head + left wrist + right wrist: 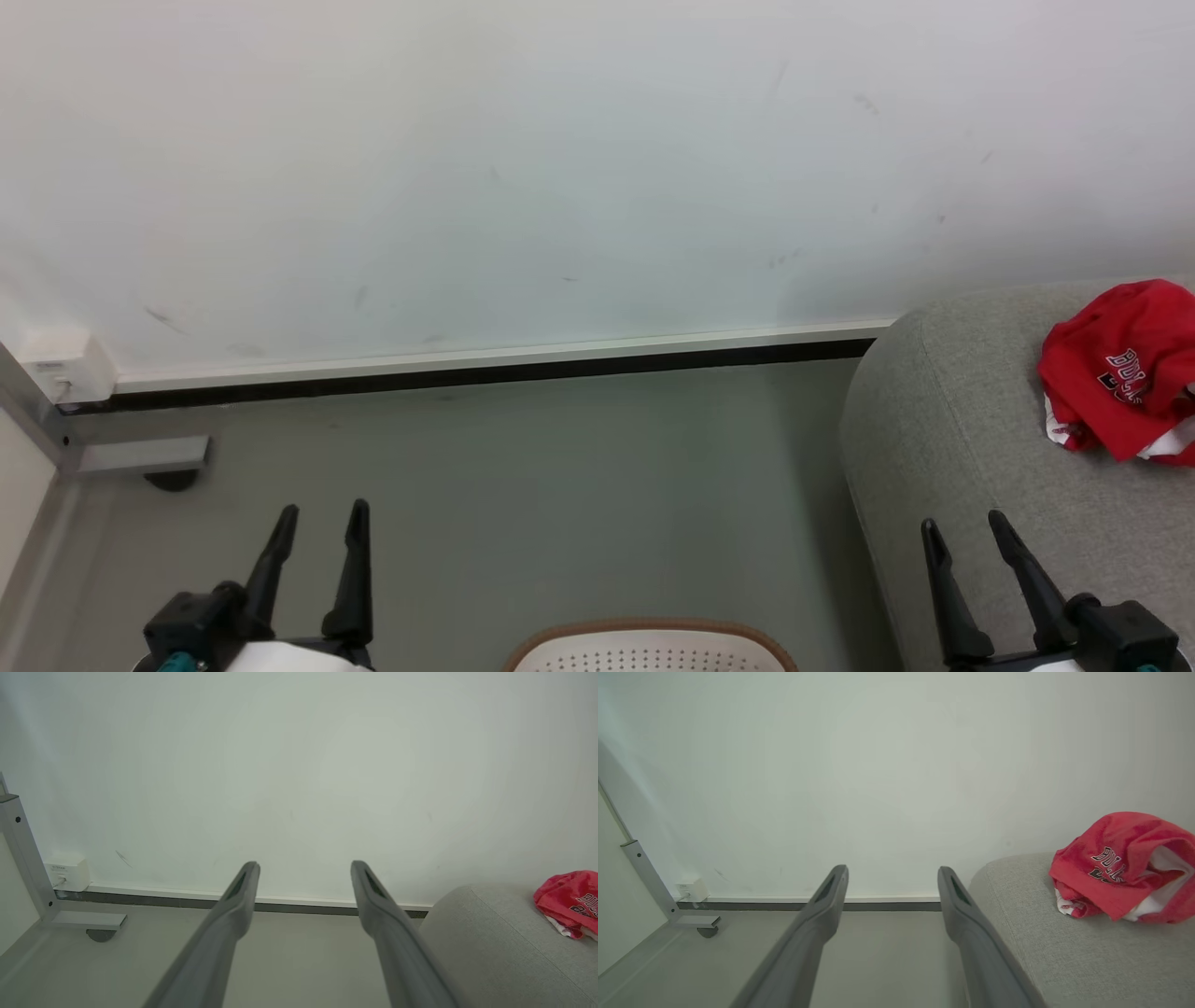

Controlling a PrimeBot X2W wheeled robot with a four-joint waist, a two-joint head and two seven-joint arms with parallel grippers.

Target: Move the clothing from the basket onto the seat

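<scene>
The left gripper (324, 509) and right gripper (962, 521) are wide open, holding nothing. A red jersey (1116, 373) lies on the grey seat (943, 439) — the basket (653, 623) sits below, inside hidden. A blind reach down might bump its rim.

Bare lab-like room: scuffed white wall (560, 168), grey floor (523, 485), metal frame leg (140, 455)

Clothing (1120, 369) piled on seat (952, 439). Seat set at right, against wall (560, 168). Basket (653, 646) placed on floor (560, 485), left of seat, between left pincer (324, 509) and right pincer (962, 521). Frame foot (140, 455) set far left, by wall.
</scene>
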